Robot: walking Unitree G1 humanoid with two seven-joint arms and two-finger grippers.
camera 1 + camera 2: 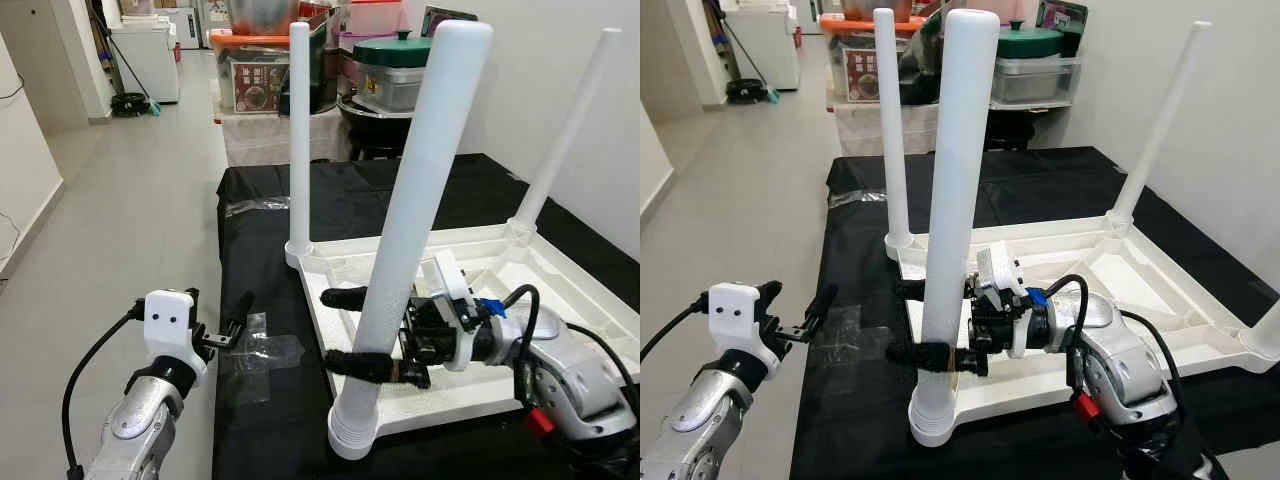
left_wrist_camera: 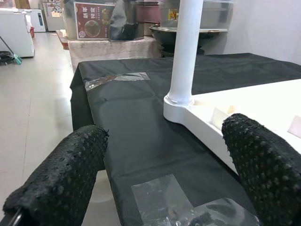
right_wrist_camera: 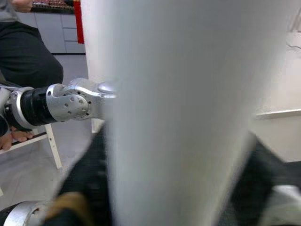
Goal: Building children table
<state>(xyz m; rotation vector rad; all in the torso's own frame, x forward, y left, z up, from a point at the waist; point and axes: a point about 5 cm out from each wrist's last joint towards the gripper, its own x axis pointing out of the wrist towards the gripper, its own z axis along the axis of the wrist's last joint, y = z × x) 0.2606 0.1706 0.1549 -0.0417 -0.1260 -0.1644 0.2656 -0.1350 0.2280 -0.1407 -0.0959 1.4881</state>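
Observation:
A white children's table (image 1: 560,290) lies upside down on a black-covered surface (image 1: 400,190). Four white legs stand up from its corners: a near left one (image 1: 420,180), a near right one, a far left one (image 1: 298,130) and a far right one (image 1: 570,130). My right gripper (image 1: 365,332) is shut on the near left leg low down, with one black finger on each side of it. The right wrist view looks straight onto this leg (image 3: 188,113). My left gripper (image 1: 238,318) hovers open over the surface's left edge, left of the table and apart from it, nothing between its fingers (image 2: 61,179).
Clear tape patches (image 1: 255,355) lie on the black cover near the left gripper. Storage boxes and pots (image 1: 390,60) crowd the back. A white wall runs along the right, open floor (image 1: 120,200) on the left. A person in dark clothes (image 3: 28,47) appears in the right wrist view.

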